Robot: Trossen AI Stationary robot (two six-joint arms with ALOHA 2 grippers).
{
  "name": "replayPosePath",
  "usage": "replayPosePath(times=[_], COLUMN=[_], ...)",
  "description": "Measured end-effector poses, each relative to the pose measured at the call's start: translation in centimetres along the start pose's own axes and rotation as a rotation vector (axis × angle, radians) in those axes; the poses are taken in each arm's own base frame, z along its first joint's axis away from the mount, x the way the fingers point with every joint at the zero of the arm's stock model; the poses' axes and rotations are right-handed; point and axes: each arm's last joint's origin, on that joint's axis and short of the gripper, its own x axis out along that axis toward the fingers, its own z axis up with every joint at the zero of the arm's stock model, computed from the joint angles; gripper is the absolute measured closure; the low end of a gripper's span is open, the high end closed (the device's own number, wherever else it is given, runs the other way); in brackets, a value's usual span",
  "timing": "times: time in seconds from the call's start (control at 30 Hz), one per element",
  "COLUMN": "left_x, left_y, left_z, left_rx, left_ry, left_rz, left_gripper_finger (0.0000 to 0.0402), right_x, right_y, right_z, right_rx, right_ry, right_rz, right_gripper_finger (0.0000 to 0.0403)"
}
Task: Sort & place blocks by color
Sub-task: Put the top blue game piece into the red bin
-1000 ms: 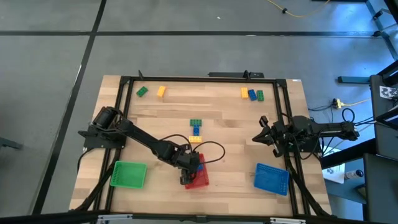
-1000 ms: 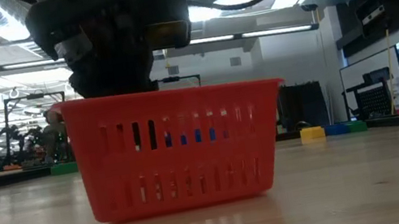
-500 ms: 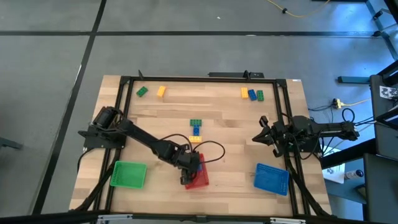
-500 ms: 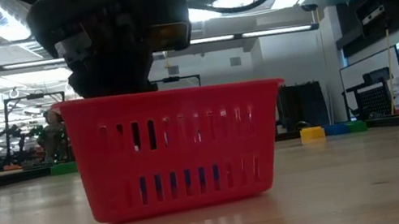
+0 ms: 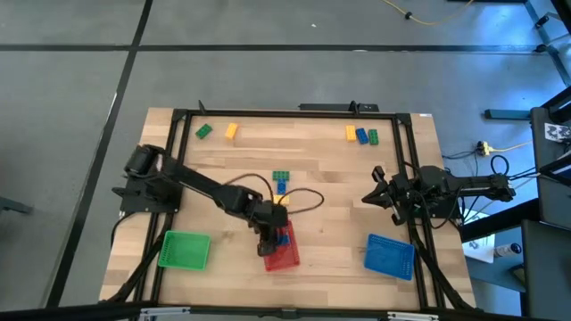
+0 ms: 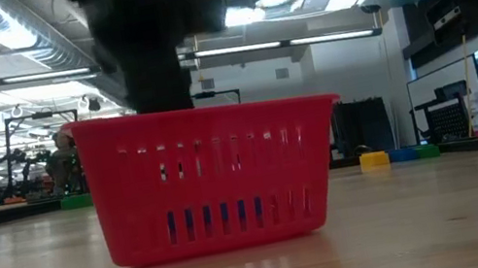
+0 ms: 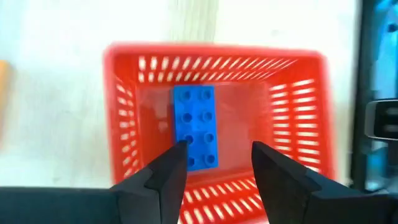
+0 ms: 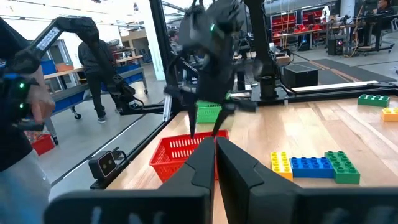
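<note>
Left gripper (image 7: 214, 165) hangs over the red tray (image 7: 118, 124), fingers apart and empty; a blue block (image 7: 194, 126) lies flat on the tray floor. Best next: lift straight up clear of the rim, don't clip the wall. Right gripper (image 5: 371, 198) waits at the table's right side, fingers pressed together, holding nothing. Other blocks (image 5: 281, 185) sit mid-table and along the far edge.
</note>
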Motion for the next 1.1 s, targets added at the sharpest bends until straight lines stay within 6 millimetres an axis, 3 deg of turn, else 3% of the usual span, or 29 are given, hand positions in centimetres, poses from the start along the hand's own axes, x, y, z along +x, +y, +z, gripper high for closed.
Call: replayPosePath(times=[0.1, 0.33, 0.47, 0.57, 0.73, 1.1], left_x=[-3.6, -14.8, -21.0, -24.1, -25.9, -23.6], left_y=[0.0, 0.7, 1.3, 1.9, 3.3, 6.6], left_z=[1.0, 2.2, 1.5, 0.4, -2.9, -9.4], left_rx=[0.039, 0.136, 0.170, 0.185, 0.182, 0.088], left_ry=[-0.086, -0.448, -0.661, -0.814, -1.002, -1.242], left_rz=[-0.018, 0.038, 0.088, 0.106, 0.086, -0.021], left_gripper_finger=[0.0233, 0.0234, 0.0234, 0.0234, 0.0234, 0.0234], right_x=[0.0, 0.0, 0.0, 0.0, 0.0, 0.0], right_y=[0.0, 0.0, 0.0, 0.0, 0.0, 0.0], right_z=[0.0, 0.0, 0.0, 0.0, 0.0, 0.0], right_rx=[0.000, 0.000, 0.000, 0.000, 0.000, 0.000], right_ry=[0.000, 0.000, 0.000, 0.000, 0.000, 0.000], right_rz=[0.000, 0.000, 0.000, 0.000, 0.000, 0.000], right_gripper_finger=[0.0383, 0.0383, 0.0383, 0.0383, 0.0383, 0.0383])
